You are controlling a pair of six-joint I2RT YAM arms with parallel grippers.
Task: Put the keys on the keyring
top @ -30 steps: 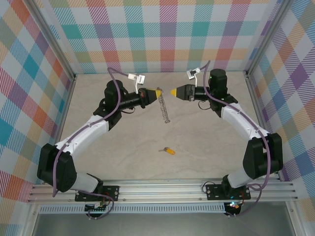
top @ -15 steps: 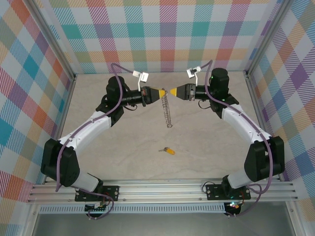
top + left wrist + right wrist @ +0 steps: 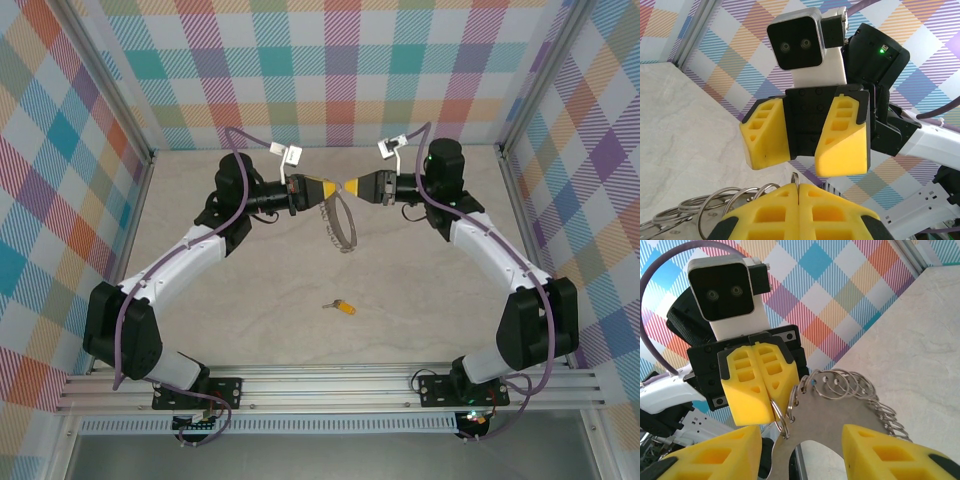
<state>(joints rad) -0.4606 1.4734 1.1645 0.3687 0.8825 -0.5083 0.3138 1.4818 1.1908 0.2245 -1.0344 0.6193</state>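
The pale worktop [image 3: 250, 300] is the largest thing here, and the keyring is held up over its far middle. The left arm [image 3: 170, 275] and right arm [image 3: 490, 250] reach in towards the keyring from opposite sides, so their tips nearly meet just above it.

The keyring [image 3: 345, 225] is a limp silver loop. Its top end is pinched by the left gripper [image 3: 328, 189], whose fingers [image 3: 747, 390] are pressed flat together on one of the small links. From there the loop falls open towards the arm bases, with its long axis running away from the fingertips. I cannot tell whether its low end touches the worktop.

The right gripper [image 3: 350, 187] faces the keyring's top end from the other side. Its fingers [image 3: 842, 135] stand apart with a clear gap and grip nothing. In the right wrist view the held link hangs in line with that gap.

The key [image 3: 343, 306] lies flat, well apart from the keyring on the side of the arm bases. Its long axis runs crosswise to the keyring's, with the orange head on the right and the silver end on the left. It lies about equally near both arms, but only the right one is free, so I judge the pickup falls to it.
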